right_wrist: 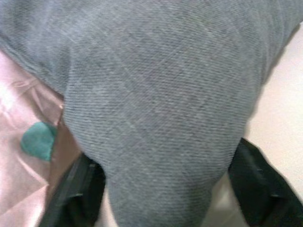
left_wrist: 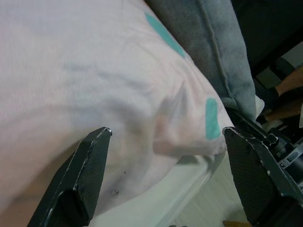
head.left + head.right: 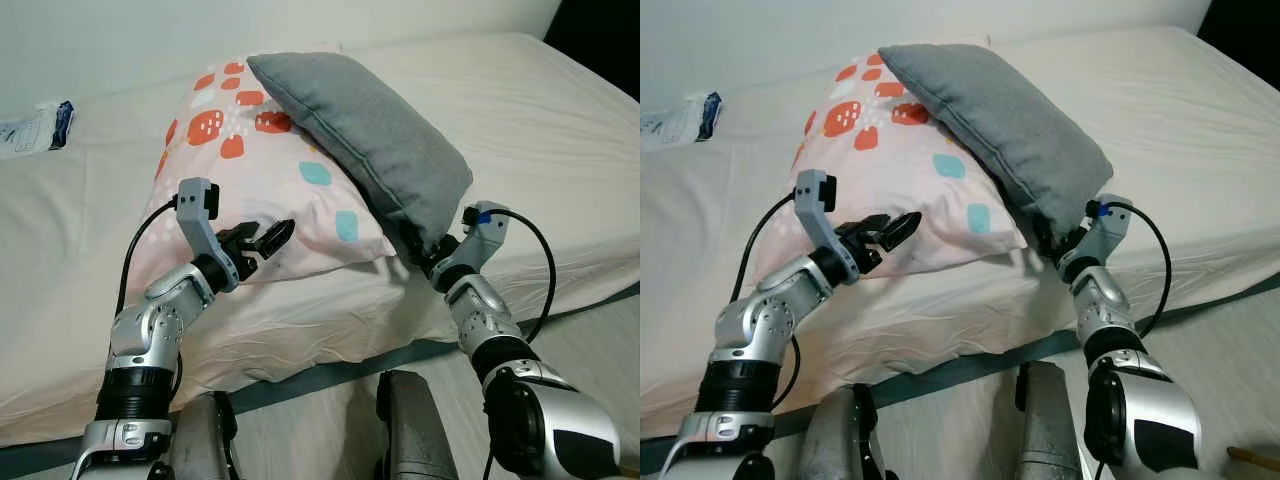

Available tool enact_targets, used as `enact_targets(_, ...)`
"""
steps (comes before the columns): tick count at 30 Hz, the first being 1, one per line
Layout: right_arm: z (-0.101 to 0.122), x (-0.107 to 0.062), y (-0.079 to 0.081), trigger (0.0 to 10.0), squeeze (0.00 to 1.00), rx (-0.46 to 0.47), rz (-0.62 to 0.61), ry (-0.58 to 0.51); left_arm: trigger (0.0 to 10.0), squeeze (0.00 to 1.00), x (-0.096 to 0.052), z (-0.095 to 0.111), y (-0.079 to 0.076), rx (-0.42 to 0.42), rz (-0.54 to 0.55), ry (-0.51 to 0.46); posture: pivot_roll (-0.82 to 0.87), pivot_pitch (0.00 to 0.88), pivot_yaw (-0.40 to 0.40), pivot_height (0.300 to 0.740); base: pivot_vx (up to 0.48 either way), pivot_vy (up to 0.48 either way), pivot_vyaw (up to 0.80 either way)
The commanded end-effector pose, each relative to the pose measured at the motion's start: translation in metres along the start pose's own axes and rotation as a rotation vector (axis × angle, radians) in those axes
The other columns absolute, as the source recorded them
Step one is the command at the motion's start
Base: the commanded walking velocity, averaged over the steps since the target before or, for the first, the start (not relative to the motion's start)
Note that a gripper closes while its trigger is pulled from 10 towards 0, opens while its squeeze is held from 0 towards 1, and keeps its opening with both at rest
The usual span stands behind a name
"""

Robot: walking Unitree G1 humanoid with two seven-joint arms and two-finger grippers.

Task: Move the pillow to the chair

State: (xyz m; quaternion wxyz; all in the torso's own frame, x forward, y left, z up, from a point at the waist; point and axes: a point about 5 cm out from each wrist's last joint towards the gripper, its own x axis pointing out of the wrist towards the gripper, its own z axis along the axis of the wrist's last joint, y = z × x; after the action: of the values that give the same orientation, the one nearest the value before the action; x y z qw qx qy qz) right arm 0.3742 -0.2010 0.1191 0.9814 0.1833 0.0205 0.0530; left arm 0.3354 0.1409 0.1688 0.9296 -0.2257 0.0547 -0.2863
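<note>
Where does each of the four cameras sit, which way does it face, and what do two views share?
Left eye view: head, facing down at the bed; both arms, left tool open.
Right eye view: same head, same scene; right tool at the grey pillow.
Left wrist view: along its fingers toward the patterned pillow.
Right wrist view: fingers astride the grey pillow's corner.
Both wrist views share both pillows.
</note>
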Motion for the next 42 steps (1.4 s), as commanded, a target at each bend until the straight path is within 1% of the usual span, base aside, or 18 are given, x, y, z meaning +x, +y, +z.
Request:
enact_targets(1, -0.006, -0.001, 0.003, 0.0, 0.0, 0.008, 0.016, 0.01, 10.0, 0.0, -0.004, -0.001, 0.002, -0.009, 0.018, 0.004, 0.06, 0.186, 0.017, 0.533, 0.0, 0.0, 0.0)
enact_targets(18, -0.005, -0.003, -0.002, 0.0, 0.0, 0.006, 0.007, -0.002, 10.0, 0.0, -0.004, -0.003, 0.003, -0.018, 0.032, 0.008, 0.06, 0.183, 0.005, 0.533, 0.0, 0.0, 0.0)
enact_targets(20, 0.002, -0.003, -0.004, 0.0, 0.0, 0.073, -0.008, -0.061, 10.0, 0.0, -0.005, -0.003, 0.003, -0.023, 0.038, 0.005, 0.05, 0.177, 0.003, 0.533, 0.0, 0.0, 0.0)
enact_targets(21, 0.002, -0.003, -0.004, 0.0, 0.0, 0.073, -0.008, -0.061, 10.0, 0.0, -0.005, -0.003, 0.003, -0.023, 0.038, 0.005, 0.05, 0.177, 0.003, 0.533, 0.0, 0.0, 0.0)
enact_targets(23, 0.006, 0.0, 0.002, 0.0, 0.0, 0.135, 0.053, -0.099, 10.0, 0.0, -0.005, -0.004, 0.004, -0.028, 0.045, 0.002, 0.05, 0.176, 0.003, 0.533, 0.0, 0.0, 0.0)
enact_targets(24, 0.006, 0.0, 0.002, 0.0, 0.0, 0.135, 0.053, -0.099, 10.0, 0.0, -0.005, -0.004, 0.004, -0.028, 0.045, 0.002, 0.05, 0.176, 0.003, 0.533, 0.0, 0.0, 0.0)
enact_targets(25, -0.002, 0.0, 0.019, 0.0, 0.0, 0.122, 0.206, -0.059, 10.0, 0.0, -0.004, -0.004, 0.004, -0.031, 0.047, 0.0, 0.04, 0.173, 0.003, 0.533, 0.0, 0.0, 0.0)
enact_targets(27, -0.002, 0.0, 0.019, 0.0, 0.0, 0.122, 0.206, -0.059, 10.0, 0.0, -0.004, -0.004, 0.004, -0.031, 0.047, 0.0, 0.04, 0.173, 0.003, 0.533, 0.0, 0.0, 0.0)
enact_targets(28, -0.011, -0.002, 0.033, 0.0, 0.0, 0.104, 0.344, -0.013, 10.0, 0.0, -0.003, -0.004, 0.004, -0.034, 0.048, -0.002, 0.04, 0.171, 0.001, 0.533, 0.0, 0.0, 0.0)
enact_targets(29, -0.027, -0.012, 0.039, 0.0, 0.0, 0.08, 0.462, 0.052, 10.0, 0.0, 0.001, -0.004, 0.001, -0.037, 0.036, -0.002, 0.04, 0.168, -0.002, 0.533, 0.0, 0.0, 0.0)
enact_targets(30, -0.027, -0.012, 0.039, 0.0, 0.0, 0.08, 0.462, 0.052, 10.0, 0.0, 0.001, -0.004, 0.001, -0.037, 0.036, -0.002, 0.04, 0.168, -0.002, 0.533, 0.0, 0.0, 0.0)
enact_targets(31, -0.04, -0.021, 0.042, 0.0, 0.0, 0.067, 0.53, 0.095, 10.0, 0.0, 0.004, -0.004, -0.002, -0.038, 0.025, -0.001, 0.04, 0.168, -0.002, 0.533, 0.0, 0.0, 0.0)
enact_targets(32, -0.048, -0.029, 0.04, 0.0, 0.0, 0.063, 0.556, 0.118, 10.0, 0.0, 0.007, -0.003, -0.004, -0.038, 0.015, 0.0, 0.04, 0.167, 0.001, 0.533, 0.0, 0.0, 0.0)
enact_targets(35, -0.055, -0.037, 0.037, 0.0, 0.0, 0.052, 0.559, 0.131, 10.0, 0.0, 0.009, -0.003, -0.006, -0.039, 0.009, 0.0, 0.03, 0.166, 0.004, 0.533, 0.0, 0.0, 0.0)
enact_targets(37, -0.061, -0.048, 0.023, 0.0, 0.0, 0.037, 0.47, 0.129, 10.0, 0.0, 0.009, -0.005, -0.007, -0.043, 0.002, 0.002, 0.03, 0.166, 0.008, 0.533, 0.0, 0.0, 0.0)
enact_targets(39, -0.063, -0.052, 0.016, 0.0, 0.0, 0.027, 0.424, 0.129, 10.0, 0.0, 0.009, -0.005, -0.007, -0.045, 0.0, 0.004, 0.03, 0.166, 0.008, 0.533, 0.0, 0.0, 0.0)
enact_targets(40, -0.068, -0.057, 0.007, 0.0, 0.0, -0.017, 0.362, 0.152, 10.0, 0.0, 0.009, -0.007, -0.008, -0.046, -0.005, 0.008, 0.03, 0.166, 0.009, 0.533, 0.0, 0.0, 0.0)
enact_targets(42, -0.068, -0.057, 0.007, 0.0, 0.0, -0.017, 0.362, 0.152, 10.0, 0.0, 0.009, -0.007, -0.008, -0.046, -0.005, 0.008, 0.03, 0.166, 0.009, 0.533, 0.0, 0.0, 0.0)
